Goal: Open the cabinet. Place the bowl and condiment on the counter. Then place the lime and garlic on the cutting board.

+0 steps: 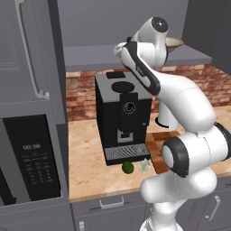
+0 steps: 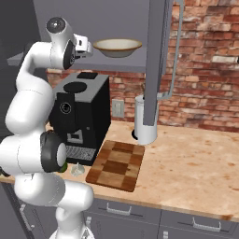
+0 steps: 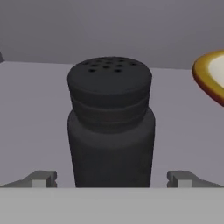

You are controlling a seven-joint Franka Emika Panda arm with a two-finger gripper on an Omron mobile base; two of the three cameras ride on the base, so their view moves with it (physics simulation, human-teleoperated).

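The cabinet (image 2: 158,60) stands open, and my arm reaches up onto its shelf (image 1: 90,56). The black condiment (image 3: 110,122) stands upright on the shelf, close in front of my open gripper (image 3: 111,178), one fingertip (image 3: 43,178) on either side and neither touching it. To its right on the same shelf sits the cream bowl (image 2: 117,46) (image 3: 212,78). Down on the beige counter (image 2: 186,158), the lime (image 1: 128,167) and garlic (image 1: 144,166) lie in front of the coffee machine, left of the checkered cutting board (image 2: 116,165).
A black coffee machine (image 1: 122,117) stands on the counter below the shelf. A white paper-towel roll (image 2: 146,119) stands behind the board by the brick wall. A black microwave (image 1: 31,158) sits in the tall unit at the left. The open door's handle (image 2: 175,56) hangs right of the bowl.
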